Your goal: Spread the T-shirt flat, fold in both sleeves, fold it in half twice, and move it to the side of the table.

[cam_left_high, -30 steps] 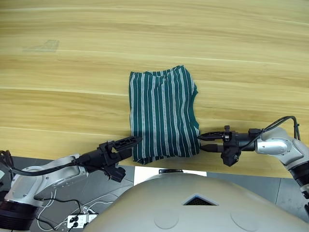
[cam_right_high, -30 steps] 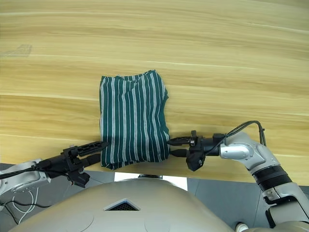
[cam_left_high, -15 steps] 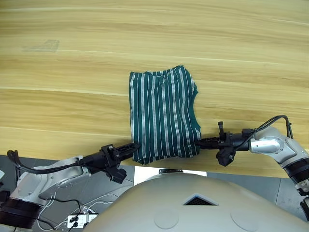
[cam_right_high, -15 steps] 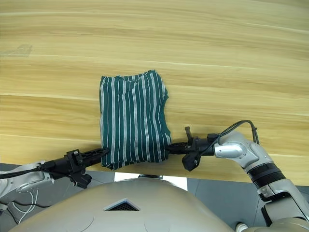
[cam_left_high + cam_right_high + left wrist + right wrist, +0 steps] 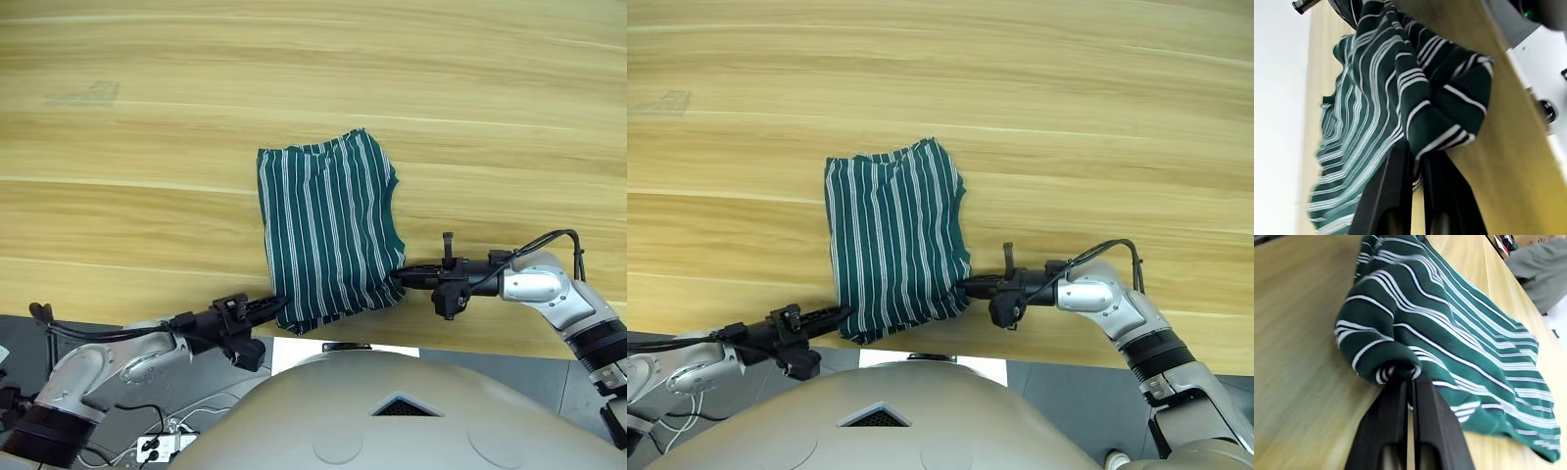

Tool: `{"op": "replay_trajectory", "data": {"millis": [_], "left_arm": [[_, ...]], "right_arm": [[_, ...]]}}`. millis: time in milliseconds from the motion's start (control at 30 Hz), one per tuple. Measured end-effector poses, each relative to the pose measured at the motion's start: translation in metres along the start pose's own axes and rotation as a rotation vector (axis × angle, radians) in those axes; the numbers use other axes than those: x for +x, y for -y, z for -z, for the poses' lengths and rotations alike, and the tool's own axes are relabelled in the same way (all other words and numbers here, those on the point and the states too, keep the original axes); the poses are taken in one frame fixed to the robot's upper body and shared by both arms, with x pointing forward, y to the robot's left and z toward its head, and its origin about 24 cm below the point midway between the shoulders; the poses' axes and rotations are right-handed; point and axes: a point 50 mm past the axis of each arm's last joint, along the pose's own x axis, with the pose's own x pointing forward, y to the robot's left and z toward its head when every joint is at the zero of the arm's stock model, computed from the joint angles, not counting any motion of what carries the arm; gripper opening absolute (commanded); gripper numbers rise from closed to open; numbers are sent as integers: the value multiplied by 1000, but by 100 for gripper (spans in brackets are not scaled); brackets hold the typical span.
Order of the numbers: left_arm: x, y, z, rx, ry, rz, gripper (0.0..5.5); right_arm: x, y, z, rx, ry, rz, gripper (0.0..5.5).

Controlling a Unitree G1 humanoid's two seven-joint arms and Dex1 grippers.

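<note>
lying folded into a narrow rectangle, the green, white-striped t-shirt (image 5: pixel 328 230) sat on the wooden table (image 5: pixel 147 117), close to the table's front edge and about midway across it. the left pincer (image 5: pixel 278 305) was at the shirt's near left corner, and in the left wrist view its two fingers (image 5: pixel 1396 186) were clamped on a bunched fold of the striped cloth. the right pincer (image 5: pixel 399 276) was at the shirt's near right corner; in the right wrist view its fingers (image 5: pixel 1388 421) were pressed together with a rolled edge of the fabric pinched between them. the near edge of the shirt looked gathered between the two pincers, while the far part, with a curved notch on its right edge, lay flat on the table.
</note>
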Motion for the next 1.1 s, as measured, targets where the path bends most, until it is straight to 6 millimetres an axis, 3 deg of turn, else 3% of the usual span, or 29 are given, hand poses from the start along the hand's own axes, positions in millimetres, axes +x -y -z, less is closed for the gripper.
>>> {"op": "replay_trajectory", "data": {"millis": [133, 267, 367, 467, 567, 933, 1100], "left_arm": [[-7, -32, 1, -277, -11, -95, 13], [-32, -67, 22, -361, -82, -215, 13], [-47, -82, 24, -412, -82, -242, 13], [-61, -64, 17, -517, -98, -66, 13], [-70, -58, 2, -586, -48, -3, 13], [-75, -38, -47, -684, 69, 107, 13], [-75, -33, -56, -797, 136, 176, 13]], "right_arm": [[2, 11, -11, 227, 51, 90, 0], [-1, 25, -17, 465, 91, 130, 0], [-9, 38, -19, 601, 128, 154, 0], [-29, 59, -15, 699, 148, 221, 0], [-34, 63, -23, 730, 178, 218, 0], [-53, 16, -67, 896, 257, 176, 0], [-61, 22, -76, 927, 266, 160, 0]]}}
